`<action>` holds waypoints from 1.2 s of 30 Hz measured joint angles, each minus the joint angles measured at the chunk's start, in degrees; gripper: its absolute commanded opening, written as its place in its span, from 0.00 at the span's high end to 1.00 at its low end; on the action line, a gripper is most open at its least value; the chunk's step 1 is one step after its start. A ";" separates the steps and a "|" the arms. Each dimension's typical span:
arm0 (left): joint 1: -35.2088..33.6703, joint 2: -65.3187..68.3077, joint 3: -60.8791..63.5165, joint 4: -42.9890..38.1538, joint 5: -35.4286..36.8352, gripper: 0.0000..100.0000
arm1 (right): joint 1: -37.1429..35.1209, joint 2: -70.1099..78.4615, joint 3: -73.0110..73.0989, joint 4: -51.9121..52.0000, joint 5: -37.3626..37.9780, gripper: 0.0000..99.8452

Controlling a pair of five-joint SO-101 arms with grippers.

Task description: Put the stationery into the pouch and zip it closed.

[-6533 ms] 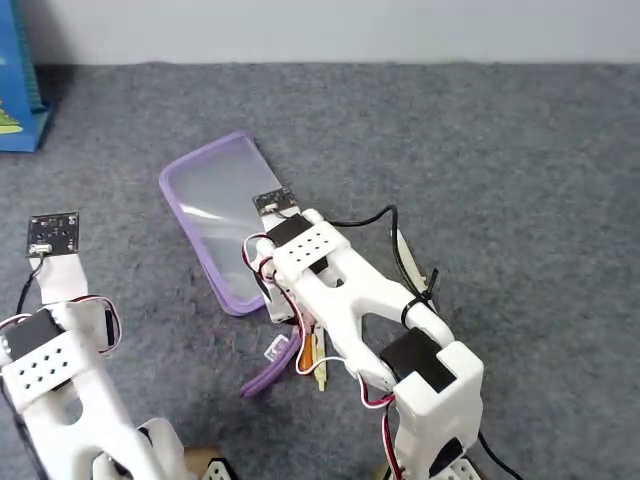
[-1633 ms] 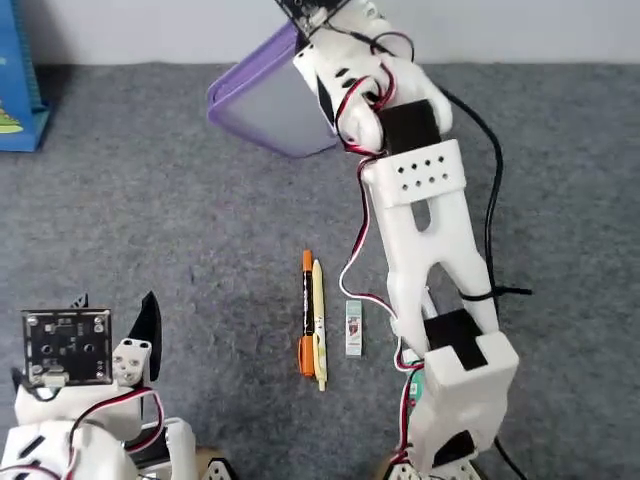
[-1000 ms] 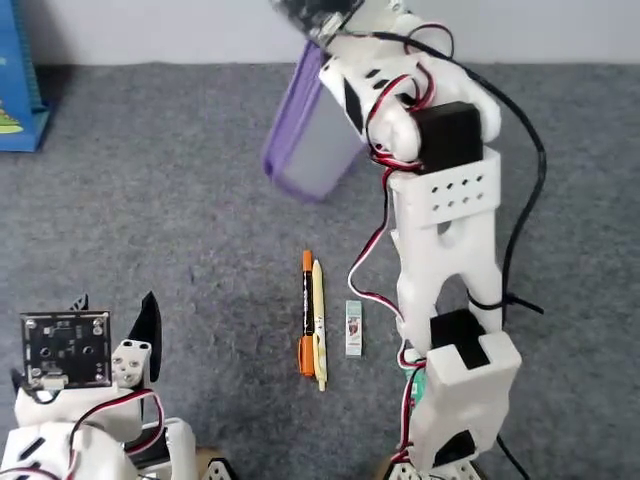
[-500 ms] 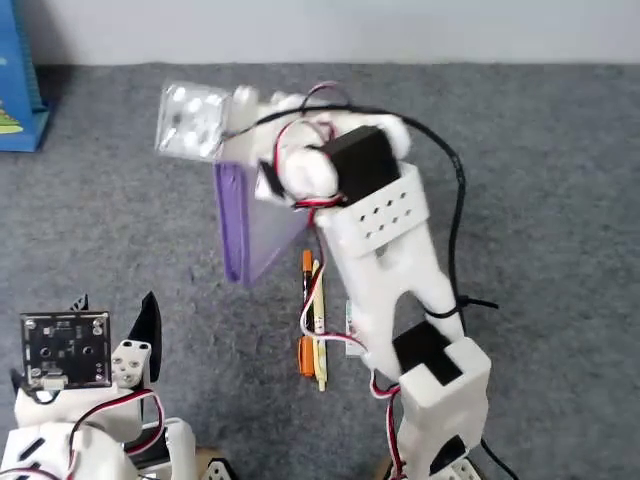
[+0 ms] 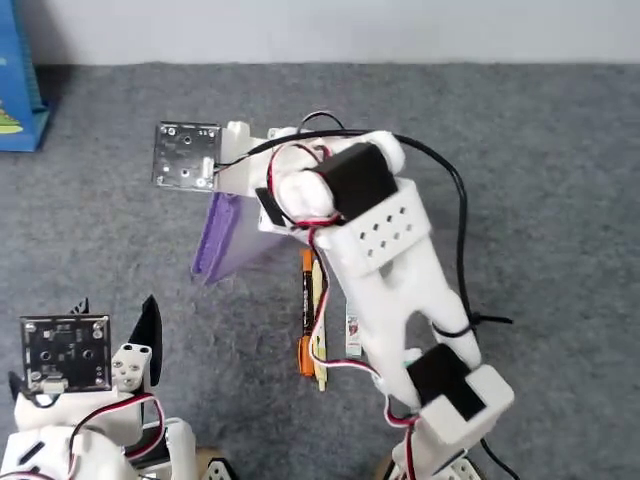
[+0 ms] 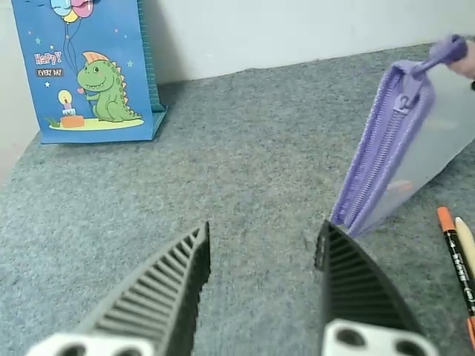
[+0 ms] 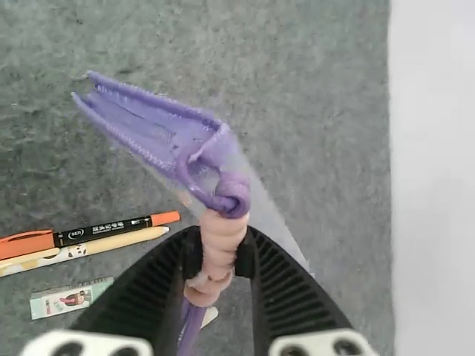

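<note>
Right wrist view: the right end effector [image 7: 219, 248] pinches the strap [image 7: 215, 222] of the purple pouch [image 7: 148, 126], which hangs lifted just beyond its fingertips. Two pens [image 7: 96, 233] and a small eraser [image 7: 70, 300] lie near it on the table [image 7: 312, 89]. The left end effector [image 6: 260, 245] is spread, apart from the pouch.

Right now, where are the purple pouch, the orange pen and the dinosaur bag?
purple pouch [image 6: 376, 150]: left wrist view, zipper edge.
orange pen [image 7: 93, 233]: right wrist view, mid-barrel.
dinosaur bag [image 6: 89, 70]: left wrist view, printed front.
</note>
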 measured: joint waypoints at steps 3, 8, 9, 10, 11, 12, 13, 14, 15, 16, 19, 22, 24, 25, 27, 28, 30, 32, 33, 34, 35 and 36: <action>0.00 0.00 0.09 -0.26 0.00 0.77 | 1.58 -2.46 0.00 0.00 0.00 0.99; 0.00 3.60 1.05 -4.40 1.05 0.77 | 4.04 -5.45 0.00 0.00 0.00 0.99; 0.00 5.80 1.05 -5.45 1.41 0.77 | 4.40 -5.89 0.00 0.00 0.00 0.99; 0.00 8.35 1.05 -6.59 1.58 0.77 | 4.75 -6.51 0.00 0.00 0.00 0.99; 0.00 11.16 1.05 -7.82 1.76 0.77 | 4.92 -6.95 0.00 0.00 0.00 0.99; 0.00 13.98 1.05 -8.88 1.76 0.77 | 5.36 -7.56 0.00 -0.35 0.00 0.99; 0.00 16.88 1.05 -9.76 1.76 0.77 | 5.80 -8.09 0.00 -0.44 0.00 0.99; 0.00 19.52 1.05 -10.29 1.76 0.77 | 6.42 -8.62 0.00 -1.23 0.00 0.99; 0.00 22.33 0.44 -10.46 1.76 0.77 | 7.03 -8.97 0.00 -2.37 0.00 0.99; 0.00 24.35 -0.44 -10.64 1.76 0.77 | 8.00 -9.05 0.00 -3.52 0.00 0.99; 0.00 26.37 -2.99 -10.73 1.76 0.77 | 11.34 -9.05 0.09 -7.91 0.00 0.99; 0.00 26.29 -5.01 -10.73 1.76 0.77 | 14.68 -9.05 0.44 -12.75 -0.97 0.99; 0.00 26.29 -5.36 -11.60 1.76 0.77 | 16.00 -9.05 0.53 -15.91 -2.20 0.99; 0.00 26.29 -5.36 -12.22 1.76 0.77 | 16.18 -9.05 0.53 -17.41 -2.73 0.99; 0.00 26.64 -5.45 -13.01 1.76 0.77 | 15.91 -9.05 0.53 -20.31 -3.69 0.99; 0.00 26.90 -5.45 -13.19 1.76 0.77 | 15.91 -9.05 0.53 -21.71 -3.87 0.99; 0.00 27.08 -5.45 -13.27 1.76 0.77 | 15.82 -9.05 0.79 -24.88 -4.13 0.99; 0.00 27.08 -5.45 -13.27 1.76 0.77 | 15.47 -8.79 1.58 -27.69 -4.22 0.99; 0.00 27.08 -5.45 -13.27 1.76 0.77 | 14.95 -8.26 1.67 -28.48 -4.31 0.99; 0.00 27.08 -5.45 -13.19 1.76 0.77 | 14.15 -7.47 1.76 -29.01 -4.31 0.99; 0.00 27.08 -5.45 -12.66 1.76 0.77 | 13.19 -6.51 1.76 -29.19 -4.31 0.99; 0.00 27.08 -5.45 -12.22 1.76 0.77 | 12.31 -5.80 1.76 -29.19 -4.31 0.99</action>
